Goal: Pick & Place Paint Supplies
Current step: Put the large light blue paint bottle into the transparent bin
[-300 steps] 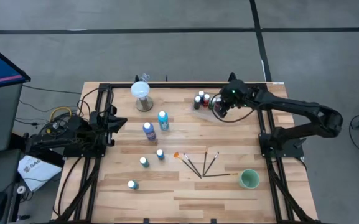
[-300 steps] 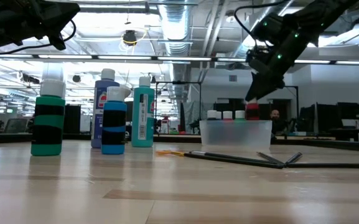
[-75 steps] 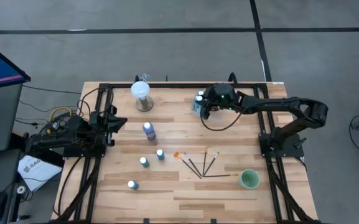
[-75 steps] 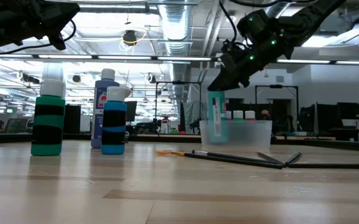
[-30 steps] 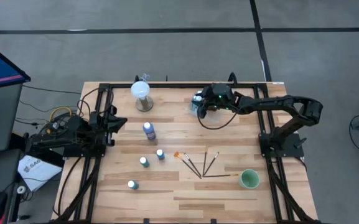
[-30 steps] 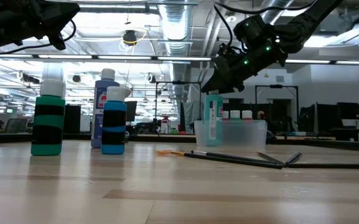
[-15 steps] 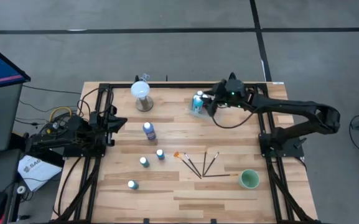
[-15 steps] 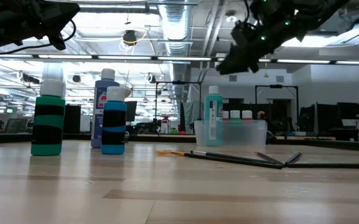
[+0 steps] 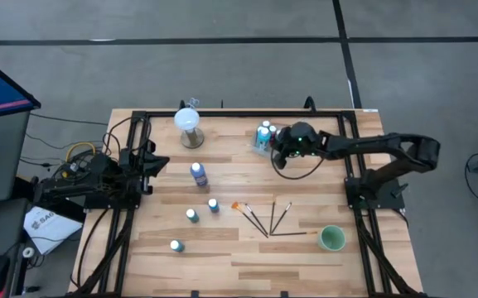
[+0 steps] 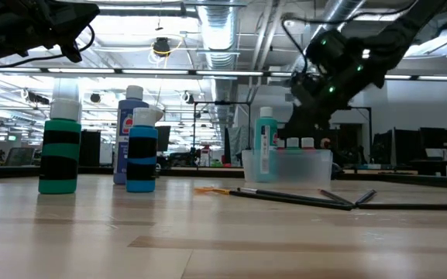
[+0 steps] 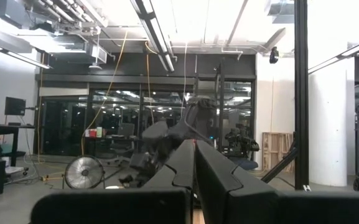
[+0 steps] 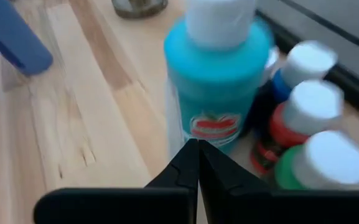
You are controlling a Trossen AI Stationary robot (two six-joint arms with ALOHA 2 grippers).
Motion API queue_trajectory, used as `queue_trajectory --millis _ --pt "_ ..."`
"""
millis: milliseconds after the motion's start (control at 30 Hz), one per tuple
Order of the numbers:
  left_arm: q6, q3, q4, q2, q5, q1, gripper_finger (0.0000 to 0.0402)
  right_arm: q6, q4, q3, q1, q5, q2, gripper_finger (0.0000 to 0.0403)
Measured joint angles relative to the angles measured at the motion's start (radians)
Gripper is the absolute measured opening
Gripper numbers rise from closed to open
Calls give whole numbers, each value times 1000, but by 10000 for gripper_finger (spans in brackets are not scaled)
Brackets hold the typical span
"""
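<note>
A clear container [image 10: 287, 167] at the table's far side holds a tall teal bottle [image 12: 216, 81] with a white cap and small blue, red and green bottles [image 12: 297, 134], all standing on their bases. My right gripper [image 12: 196, 148] is shut and slants down just in front of the teal bottle, on the container's right near side [image 9: 280, 151]. A blue bottle [image 9: 198, 173] and three small bottles [image 9: 191, 215] stand at mid-table. Several brushes [image 9: 263, 217] lie flat nearer the front. My left gripper [image 11: 195, 155] is shut and parked at the left edge.
A white globe on a round base [image 9: 189, 126] stands at the far left of the table. A green cup [image 9: 331, 238] sits near the front right corner. Black frame rails [image 9: 350, 174] run along both side edges.
My right gripper has left the teal bottle's top, first rising and going back toward the table's right edge. It has then come down again toward the near side, beside the container. The teal bottle stays standing upright in the container.
</note>
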Motion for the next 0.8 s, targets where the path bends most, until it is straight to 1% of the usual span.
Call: queue_trajectory --millis 100,367,633,800 --pt "0 0 0 0 0 0 2 0 62 1 0 0 56 1" --pt "0 0 0 0 0 0 2 0 109 0 0 0 136 1" --pt "0 0 0 0 0 0 2 -18 207 0 0 0 189 0" --pt "0 0 0 0 0 0 2 -19 208 0 0 0 189 0"
